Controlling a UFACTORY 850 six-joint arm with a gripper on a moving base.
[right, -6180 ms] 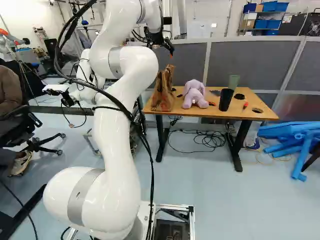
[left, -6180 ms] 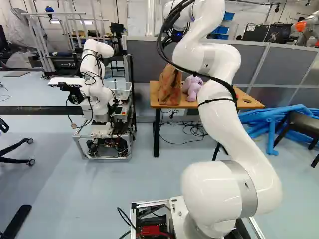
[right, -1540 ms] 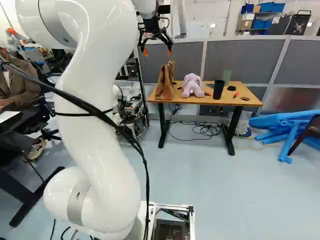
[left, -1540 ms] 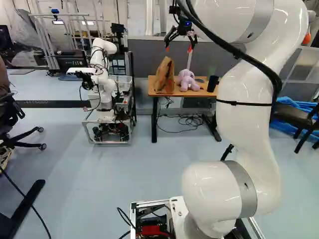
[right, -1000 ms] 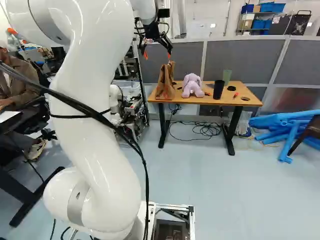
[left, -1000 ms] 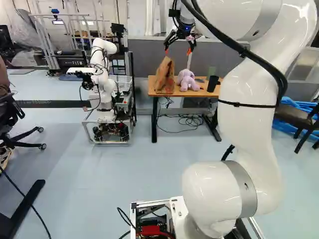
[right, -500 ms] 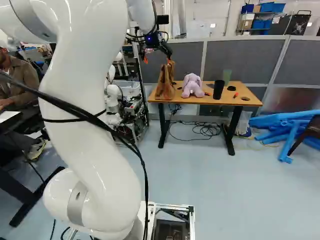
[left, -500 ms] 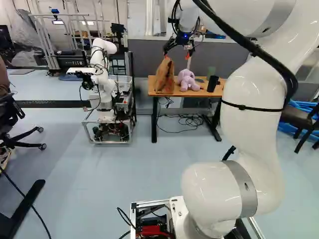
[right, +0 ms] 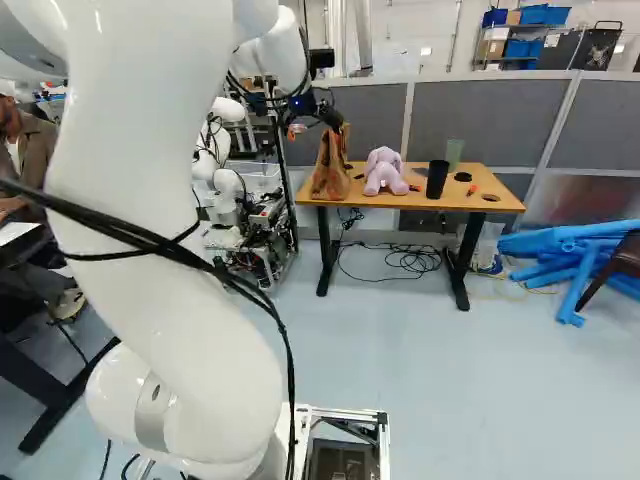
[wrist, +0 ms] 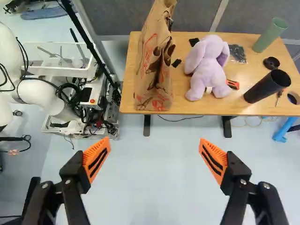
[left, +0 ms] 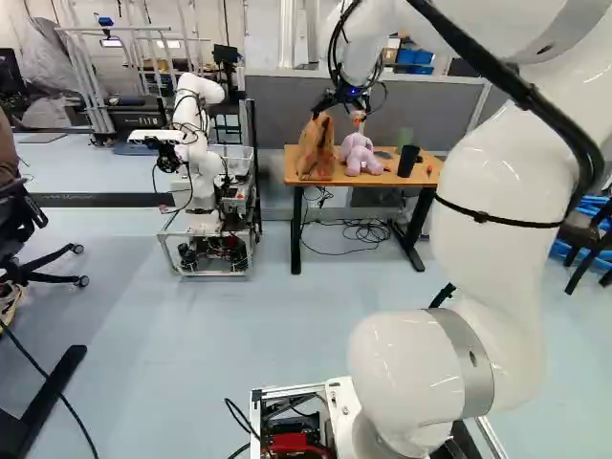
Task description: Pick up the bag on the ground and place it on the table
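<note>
bag already on the counter, hand empty and spread wide

the paper bag [wrist: 154, 70] stands upright on the counter [wrist: 187, 107], at the end nearest another robot [left: 196, 143], beside the purple plush toy [wrist: 209, 68]. the task speaks of a bag on the ground, but this one is up where it is meant to finish, so as far as the pictures show, both the lifting and the placing look done.

the hand [wrist: 154, 141] is spread wide, its orange pads [wrist: 96, 160] well apart with nothing pinched between them. in the wrist view the bag is ahead of the fingers, past their tips. the base views put the hand by the bag's top; whether it touches there i cannot tell.

what is left, i'd judge, is little: keep the fingers apart, draw the arm [right: 165, 230] back and leave the bag standing. it is tall and looks soft, so a brush from a finger could tip it toward the toy or off the counter's end. the black cup [wrist: 267, 86] is farther along, beyond the toy.
</note>
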